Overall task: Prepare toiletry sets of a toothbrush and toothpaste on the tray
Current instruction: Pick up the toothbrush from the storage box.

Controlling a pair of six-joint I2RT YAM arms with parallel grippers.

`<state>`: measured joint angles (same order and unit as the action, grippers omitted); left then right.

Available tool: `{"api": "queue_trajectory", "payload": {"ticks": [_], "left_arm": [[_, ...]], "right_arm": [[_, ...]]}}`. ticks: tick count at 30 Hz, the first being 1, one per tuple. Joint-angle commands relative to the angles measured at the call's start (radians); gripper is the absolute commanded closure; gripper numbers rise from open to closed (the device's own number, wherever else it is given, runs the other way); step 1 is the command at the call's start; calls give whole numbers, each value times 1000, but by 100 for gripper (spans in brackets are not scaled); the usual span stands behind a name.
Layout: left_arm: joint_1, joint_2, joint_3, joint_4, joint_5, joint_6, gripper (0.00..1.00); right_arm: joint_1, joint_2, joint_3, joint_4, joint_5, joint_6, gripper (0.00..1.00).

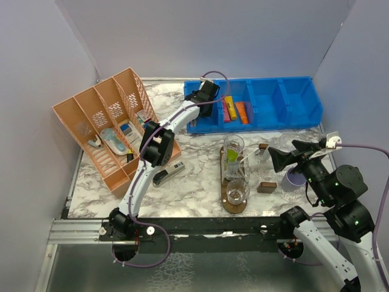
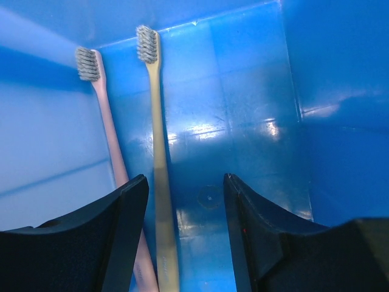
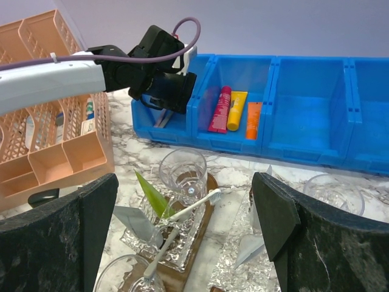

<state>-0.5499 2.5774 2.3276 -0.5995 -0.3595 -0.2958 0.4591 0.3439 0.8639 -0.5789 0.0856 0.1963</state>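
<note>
Blue bin (image 1: 292, 100) contains the outstretched left hand (image 2: 185, 188), jaws parted.

The blue bin (image 1: 292, 100) holds two toothbrushes, one pink toothbrush (image 2: 104, 125) and one beige toothbrush (image 2: 158, 158). It also holds three squeeze tubes: one red tube (image 3: 220, 109), one yellow tube (image 3: 237, 111) and one orange tube (image 3: 253, 120). One tray (image 1: 234, 208) carries three clear tumblers: far tumbler (image 1: 233, 145), middle tumbler (image 1: 237, 172) and near tumbler (image 1: 236, 194). It also carries one white toothbrush (image 3: 191, 205) and one lime green tube (image 3: 151, 193). There is one orange basket (image 1: 79, 118).

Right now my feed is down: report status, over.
Left gripper open, straddling tan toothbrush in blue bin. Right gripper open, facing the tray. One tumbler holds white brush and green tube. Pink toothbrush crowds the tan one.
</note>
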Motion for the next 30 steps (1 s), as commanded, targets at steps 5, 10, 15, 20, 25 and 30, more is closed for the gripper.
{"api": "queue_trajectory", "payload": {"ticks": [5,10,15,20,25,30], "left_arm": [[5,41,-2,-15,28,-103,45],[8,39,-23,-16,178,-156,51],[8,16,-45,-13,230,-179,58],[1,-2,-57,-13,174,-139,74],[1,7,-68,-15,152,-100,91],[0,-20,-66,-11,147,-69,100]], "right_arm": [[4,-12,-17,5,13,-17,7],[4,-20,-24,11,19,-18,7],[4,-23,-28,13,24,-21,7],[4,-26,-32,14,27,-21,7],[3,-36,-35,14,34,-23,7],[4,-35,-35,16,36,-21,7]]}}
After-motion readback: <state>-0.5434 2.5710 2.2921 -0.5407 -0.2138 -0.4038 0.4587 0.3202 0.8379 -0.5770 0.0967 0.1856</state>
